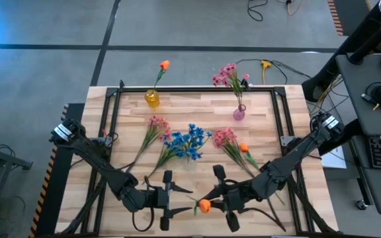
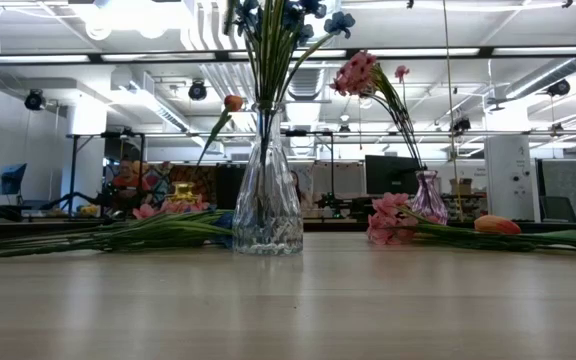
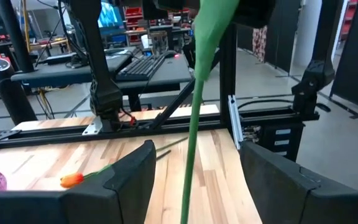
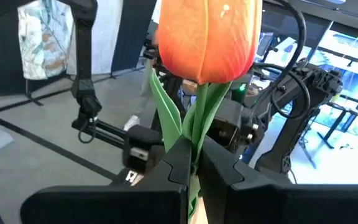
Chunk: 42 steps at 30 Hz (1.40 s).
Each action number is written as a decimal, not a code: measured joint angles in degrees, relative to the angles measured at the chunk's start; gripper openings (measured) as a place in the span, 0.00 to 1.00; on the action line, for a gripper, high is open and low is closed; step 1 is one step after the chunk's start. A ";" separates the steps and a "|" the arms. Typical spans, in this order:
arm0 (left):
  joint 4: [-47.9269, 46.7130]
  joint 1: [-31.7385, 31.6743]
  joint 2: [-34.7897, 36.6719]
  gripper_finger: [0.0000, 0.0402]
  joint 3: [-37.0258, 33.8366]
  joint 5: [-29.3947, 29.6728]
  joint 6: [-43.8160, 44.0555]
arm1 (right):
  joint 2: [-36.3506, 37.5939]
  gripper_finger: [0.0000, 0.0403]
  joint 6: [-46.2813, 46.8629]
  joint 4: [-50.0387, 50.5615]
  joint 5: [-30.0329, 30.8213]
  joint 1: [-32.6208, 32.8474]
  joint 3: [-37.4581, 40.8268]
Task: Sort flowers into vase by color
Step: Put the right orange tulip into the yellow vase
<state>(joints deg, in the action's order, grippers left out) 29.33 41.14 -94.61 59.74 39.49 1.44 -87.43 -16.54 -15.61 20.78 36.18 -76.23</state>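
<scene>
High view: one orange bud in the yellow vase (image 1: 151,98), a pink spray in the pink vase (image 1: 239,113); pink and blue flowers (image 1: 188,142) lie loose beyond both claws, so sorting looks under half done. Right claw (image 1: 211,205) grasps an orange tulip (image 1: 204,206), stalk running crosswise toward left claw (image 1: 176,197), released around it.

Low view: blue stems in a clear vase (image 2: 266,205).

Right wrist view: bud just above the clenched fingers (image 4: 178,160).

Dark jointed arms (image 1: 98,162), black angular pincer fingers (image 3: 129,177)
</scene>
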 joint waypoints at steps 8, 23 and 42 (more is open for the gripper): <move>-0.04 -0.30 -0.96 0.50 1.14 0.32 -0.95 | -3.31 0.03 -1.04 3.62 -0.01 -0.72 -4.77; -0.23 -0.35 -0.96 0.03 1.28 2.11 -0.97 | -3.29 0.03 2.48 3.42 0.22 -1.75 -5.37; -0.65 -0.32 0.47 0.00 1.30 4.03 -2.84 | 2.08 0.37 8.37 13.13 0.28 -1.72 -5.35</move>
<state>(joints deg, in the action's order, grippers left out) 28.68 40.82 -94.13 61.04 43.52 -1.40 -85.35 -8.17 -2.48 21.06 34.46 -81.58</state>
